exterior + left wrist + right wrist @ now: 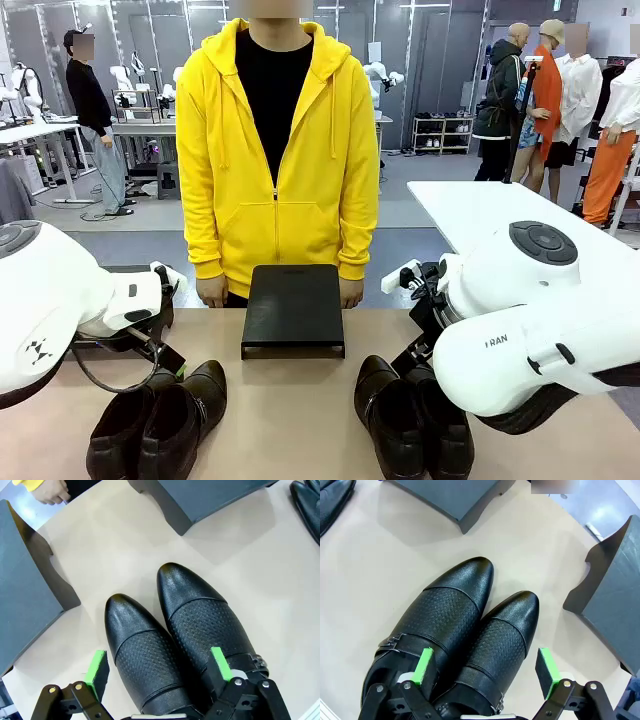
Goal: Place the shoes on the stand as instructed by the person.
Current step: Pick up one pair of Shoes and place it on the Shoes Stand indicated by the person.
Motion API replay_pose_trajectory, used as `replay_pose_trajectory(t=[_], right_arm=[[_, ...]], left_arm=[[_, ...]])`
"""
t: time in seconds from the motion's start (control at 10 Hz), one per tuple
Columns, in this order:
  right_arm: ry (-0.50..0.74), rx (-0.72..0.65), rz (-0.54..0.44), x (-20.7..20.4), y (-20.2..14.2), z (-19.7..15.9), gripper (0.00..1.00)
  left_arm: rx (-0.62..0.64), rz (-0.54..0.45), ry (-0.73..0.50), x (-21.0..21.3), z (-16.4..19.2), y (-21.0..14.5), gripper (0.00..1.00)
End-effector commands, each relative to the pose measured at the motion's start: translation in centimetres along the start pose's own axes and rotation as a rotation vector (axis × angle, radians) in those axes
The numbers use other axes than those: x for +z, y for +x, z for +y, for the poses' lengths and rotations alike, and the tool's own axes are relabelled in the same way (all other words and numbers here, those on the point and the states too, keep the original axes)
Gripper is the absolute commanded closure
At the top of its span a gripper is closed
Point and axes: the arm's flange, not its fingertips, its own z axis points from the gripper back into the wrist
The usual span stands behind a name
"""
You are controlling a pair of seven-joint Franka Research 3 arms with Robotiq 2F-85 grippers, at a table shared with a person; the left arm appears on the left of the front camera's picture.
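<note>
Two pairs of glossy black shoes stand on the tan table, one pair at the front left point(160, 420) and one at the front right point(410, 425). Between them, farther back, sits the black stand point(293, 305). The person point(275, 150) in a yellow hoodie stands behind it, hands at the table edge. In the left wrist view my left gripper point(159, 666) hangs open just above its pair point(165, 635), one green pad point(97, 667) outside the shoes. In the right wrist view my right gripper point(485, 669) is open above the other pair point(470, 625), nothing held.
A second dark grey block point(25, 580) lies beside the left pair, and a similar one point(615, 605) beside the right pair. The person's hand point(50, 492) rests near the table's far edge. Bare tabletop point(290, 400) separates the two pairs.
</note>
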Motion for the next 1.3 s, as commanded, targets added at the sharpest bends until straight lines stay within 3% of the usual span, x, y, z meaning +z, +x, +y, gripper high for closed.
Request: replay_pose_trajectory(t=[0.0, 0.9, 1.2], right_arm=[[0.000, 0.000, 0.000, 0.0, 0.0, 0.0, 0.00], [0.000, 0.002, 0.000, 0.0, 0.0, 0.0, 0.00], [0.113, -0.032, -0.033, 6.8, 3.3, -3.1, 0.00]], left_arm=[[0.000, 0.000, 0.000, 0.0, 0.0, 0.0, 0.00], [-0.001, 0.000, 0.000, 0.0, 0.0, 0.0, 0.00], [0.060, -0.014, -0.127, 6.8, 3.4, 3.0, 0.00]])
